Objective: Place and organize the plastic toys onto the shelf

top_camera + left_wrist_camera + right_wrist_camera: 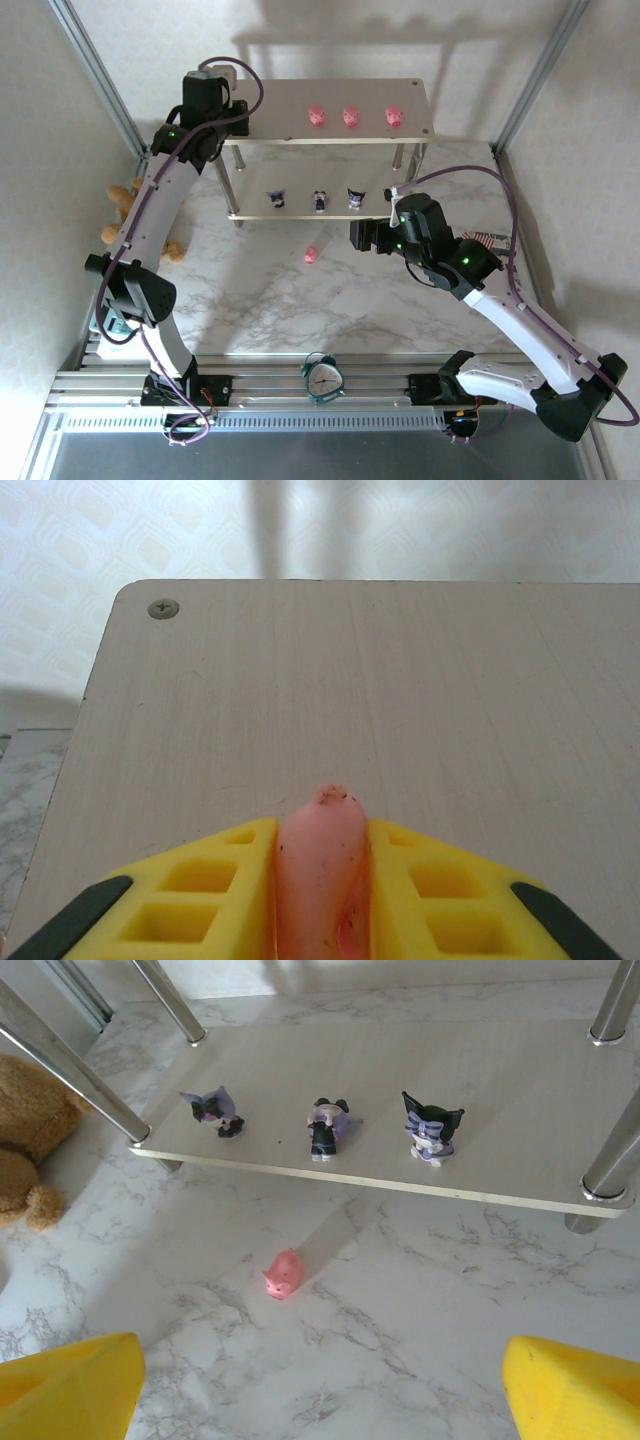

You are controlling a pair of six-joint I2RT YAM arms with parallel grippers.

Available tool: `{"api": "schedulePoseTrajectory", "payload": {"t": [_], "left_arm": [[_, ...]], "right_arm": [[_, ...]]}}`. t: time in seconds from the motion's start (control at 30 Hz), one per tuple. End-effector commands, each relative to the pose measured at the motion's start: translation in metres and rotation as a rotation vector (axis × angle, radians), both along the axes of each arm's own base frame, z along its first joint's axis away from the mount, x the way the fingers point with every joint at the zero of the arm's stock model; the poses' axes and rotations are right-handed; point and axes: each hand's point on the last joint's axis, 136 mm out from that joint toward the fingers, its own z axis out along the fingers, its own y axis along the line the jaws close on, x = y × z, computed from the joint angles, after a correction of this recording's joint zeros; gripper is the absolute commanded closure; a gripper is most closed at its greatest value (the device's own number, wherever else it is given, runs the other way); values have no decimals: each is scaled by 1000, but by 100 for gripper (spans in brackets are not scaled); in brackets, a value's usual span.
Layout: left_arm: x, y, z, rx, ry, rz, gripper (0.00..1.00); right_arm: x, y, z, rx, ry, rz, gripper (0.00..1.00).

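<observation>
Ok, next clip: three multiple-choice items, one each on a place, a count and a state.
1. The loose pink plastic pig lies: A) on the marble tabletop before the beige two-tier shelf; B) on its top tier; C) in a hand.
2. Dark purple-and-white figurines on the lower board: A) two; B) three; C) five.
3. The right hand is: A) open, empty; B) shut on a pig; C) shut on a figurine.
Key: A, marble lies under it; B, three stand in a row; A, its yellow fingers stand wide apart, nothing between.
</observation>
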Motion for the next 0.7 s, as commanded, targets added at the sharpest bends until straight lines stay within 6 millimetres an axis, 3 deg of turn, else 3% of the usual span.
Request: {"api": "schedulePoseTrajectory", "payload": {"t": [0.0, 0.67], "left_arm": [[2, 7, 1, 16, 7, 17, 73], [-2, 8, 19, -1, -36, 22, 51]], "right_arm": [[5, 2, 21, 31, -52, 1, 8], [5, 2, 23, 36, -55, 2, 8]]}}
